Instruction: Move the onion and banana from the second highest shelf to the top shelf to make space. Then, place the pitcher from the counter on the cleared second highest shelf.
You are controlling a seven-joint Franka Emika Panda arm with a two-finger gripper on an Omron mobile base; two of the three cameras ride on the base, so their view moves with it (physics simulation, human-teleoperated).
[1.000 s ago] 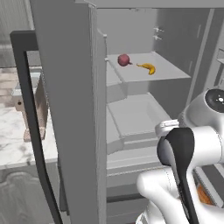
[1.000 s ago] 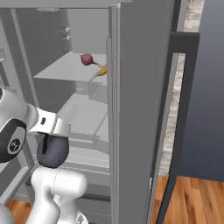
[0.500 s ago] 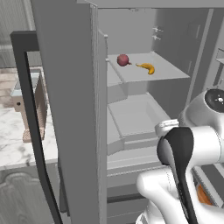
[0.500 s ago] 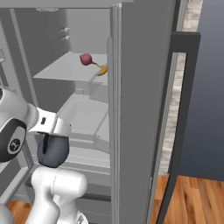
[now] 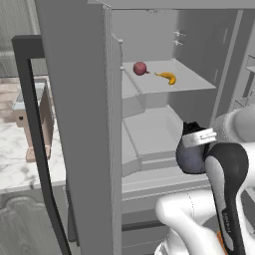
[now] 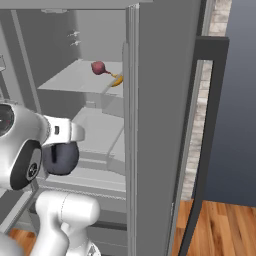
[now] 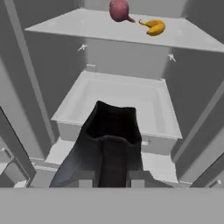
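While the maroon round onion (image 7: 119, 10) and curved yellow banana (image 7: 152, 27) are sitting on the flat grey shelf slab (image 7: 78, 26), you're carrying the dark bulbous pitcher (image 7: 107, 146) with the gripper (image 7: 113, 175) clenched on it, so I'd guess you're placing it next, below that slab, inside the grey fridge.

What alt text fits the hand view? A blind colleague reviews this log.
The gripper, shut on the dark pitcher, faces the open fridge. The onion and banana lie on the shelf above; a pale drawer sits behind the pitcher.
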